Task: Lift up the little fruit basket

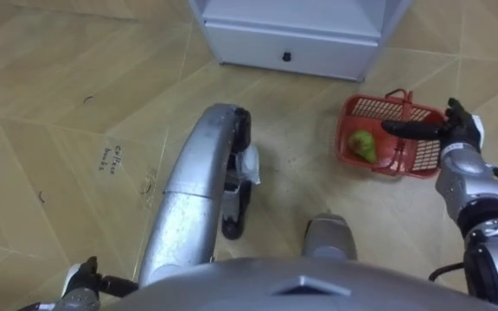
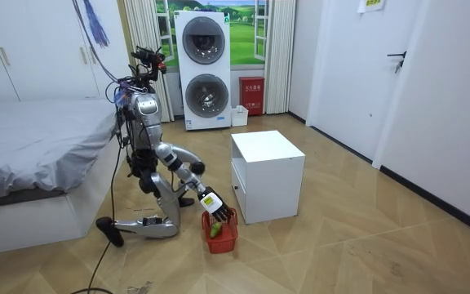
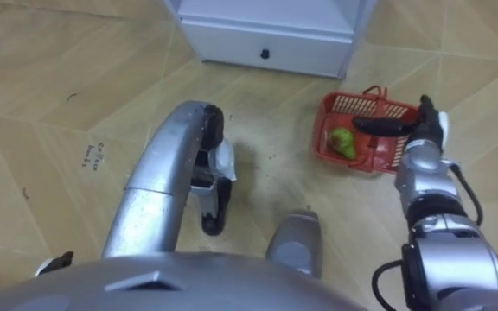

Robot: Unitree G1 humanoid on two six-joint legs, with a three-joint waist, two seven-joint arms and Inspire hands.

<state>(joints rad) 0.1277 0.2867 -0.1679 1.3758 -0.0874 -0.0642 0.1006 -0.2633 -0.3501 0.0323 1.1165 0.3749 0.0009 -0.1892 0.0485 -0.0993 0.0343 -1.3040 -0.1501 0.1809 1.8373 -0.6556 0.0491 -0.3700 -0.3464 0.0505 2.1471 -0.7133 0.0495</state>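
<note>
— Left hand (image 1: 80, 278) sits far off; state, cannot tell. And my right hand (image 1: 458, 131)?
— Left eye: open, fingers (image 1: 413, 130) straight over the basket (image 1: 424, 155) on the floor (image 1: 59, 86). Room view: I kneel beside it. Right eye: miss the handle (image 3: 377, 149) and it could tip, spilling the pear (image 3: 342, 142).

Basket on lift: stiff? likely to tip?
Basket looks like rigid mesh plastic, so probably stiff and light. The single fruit lies off-centre, so it may tilt and the fruit roll. Right hand hovers open over it.
</note>
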